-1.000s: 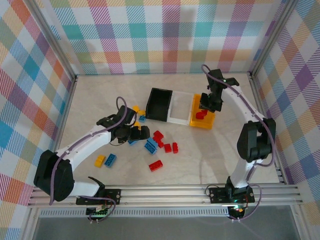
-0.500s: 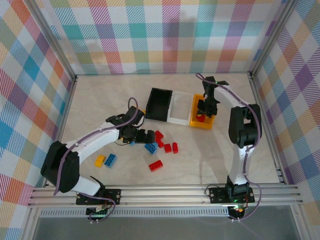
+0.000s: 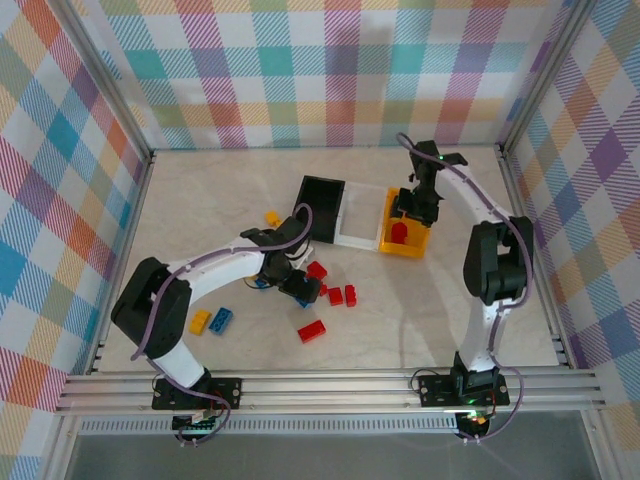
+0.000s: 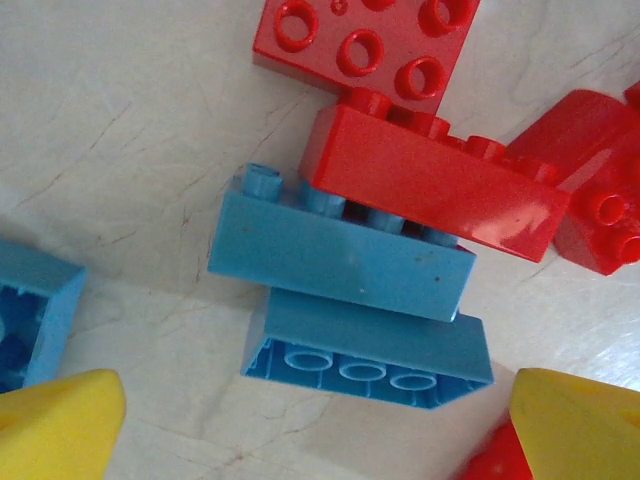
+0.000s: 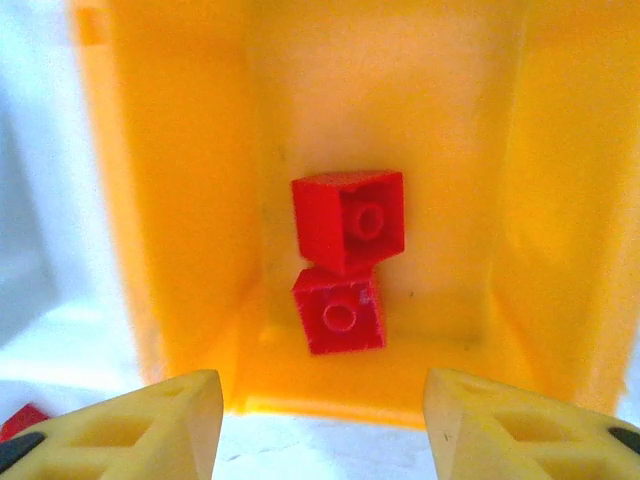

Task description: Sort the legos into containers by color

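Legos (image 3: 311, 331) lie mostly loose on the desk (image 3: 200, 200), red, blue and yellow, near the black bin (image 3: 320, 208) and white bin (image 3: 362, 215). Two red ones (image 5: 348, 222) touch on the floor of the yellow bin (image 5: 180, 200); right claw (image 5: 320, 425) above them, spread, pinching nothing. Left claw (image 4: 315, 430) spread too, low over two touching blue bricks (image 4: 340, 255), fingers (image 4: 60, 430) clear of both; a red brick (image 4: 430, 180) rests against the upper blue one.

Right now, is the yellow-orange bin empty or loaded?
Loaded. The right wrist view shows two red bricks touching on the floor of the yellow-orange bin; no other colors inside.
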Motion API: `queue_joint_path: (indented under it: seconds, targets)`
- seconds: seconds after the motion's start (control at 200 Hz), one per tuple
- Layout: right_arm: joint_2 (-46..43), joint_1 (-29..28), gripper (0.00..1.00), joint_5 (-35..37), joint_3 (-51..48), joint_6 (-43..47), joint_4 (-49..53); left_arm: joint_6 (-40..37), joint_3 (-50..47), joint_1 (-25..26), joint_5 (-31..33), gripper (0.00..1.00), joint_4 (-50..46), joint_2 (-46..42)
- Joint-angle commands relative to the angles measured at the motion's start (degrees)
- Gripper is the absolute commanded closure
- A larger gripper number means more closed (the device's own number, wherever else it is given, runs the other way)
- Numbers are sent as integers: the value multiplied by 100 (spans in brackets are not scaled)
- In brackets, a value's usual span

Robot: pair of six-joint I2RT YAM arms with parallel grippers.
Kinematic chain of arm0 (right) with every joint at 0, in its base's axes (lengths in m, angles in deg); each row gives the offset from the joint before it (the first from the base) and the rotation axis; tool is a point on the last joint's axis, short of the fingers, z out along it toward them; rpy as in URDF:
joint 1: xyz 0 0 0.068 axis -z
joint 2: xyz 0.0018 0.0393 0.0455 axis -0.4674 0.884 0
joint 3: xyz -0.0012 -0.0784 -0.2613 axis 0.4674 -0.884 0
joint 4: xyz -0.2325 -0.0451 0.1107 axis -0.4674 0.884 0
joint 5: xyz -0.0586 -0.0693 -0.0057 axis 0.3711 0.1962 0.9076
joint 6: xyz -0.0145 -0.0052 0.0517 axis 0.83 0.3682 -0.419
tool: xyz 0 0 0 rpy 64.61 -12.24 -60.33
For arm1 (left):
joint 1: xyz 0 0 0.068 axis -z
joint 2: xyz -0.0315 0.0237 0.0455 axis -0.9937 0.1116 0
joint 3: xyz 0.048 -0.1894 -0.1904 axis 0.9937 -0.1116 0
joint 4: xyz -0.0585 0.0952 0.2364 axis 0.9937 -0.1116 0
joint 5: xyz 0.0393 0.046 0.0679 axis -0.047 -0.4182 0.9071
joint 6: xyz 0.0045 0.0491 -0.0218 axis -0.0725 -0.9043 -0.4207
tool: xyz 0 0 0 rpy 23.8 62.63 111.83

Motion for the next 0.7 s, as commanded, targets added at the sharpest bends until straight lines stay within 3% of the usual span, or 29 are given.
queue_joint_path:
  seconds: [0.0, 0.4, 0.695]
  targets:
    - [-564, 26, 42, -136, 40, -10, 349, -662, 221, 72, 77, 2, -50, 241]
    - [-965, 105, 35, 70, -184, 79, 524, -909, 337, 116, -402, 4, 139, 696]
    - [-877, 105, 33, -108, -329, -73, 346, -714, -7, 142, -264, 5, 25, 513]
